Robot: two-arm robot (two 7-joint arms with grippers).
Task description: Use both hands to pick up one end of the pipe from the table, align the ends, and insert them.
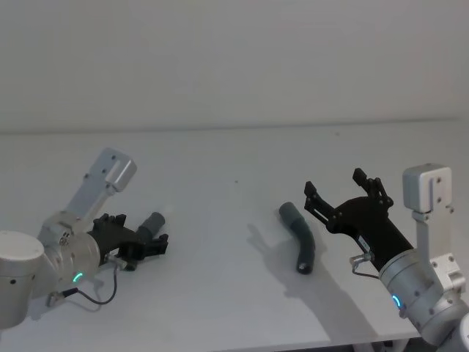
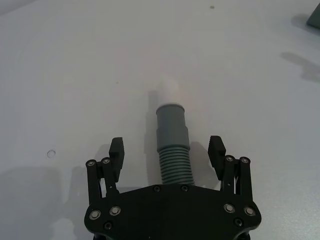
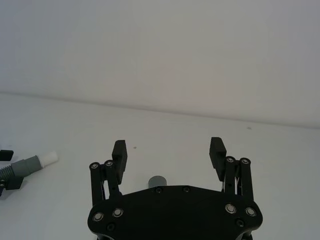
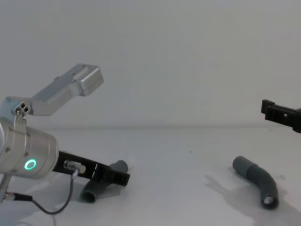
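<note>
Zero hoses lifted | left black gripper (image 2: 166, 148) wide, straddling white-tipped grey corrugated hose (image 2: 171, 131) | right black gripper (image 1: 335, 183) wide, near second curved hose (image 1: 300, 233) | grasp, align, insert pending

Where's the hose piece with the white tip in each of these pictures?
Head view: the white-tipped hose piece lies at lower left.
Left wrist view: it is in the centre, white tip farthest from the camera.
Right wrist view: left edge, low.
Chest view: lower left, partly behind claw fingers.
Shared landmark: the open left claw straddling it.
Right claw: open, far right.
</note>
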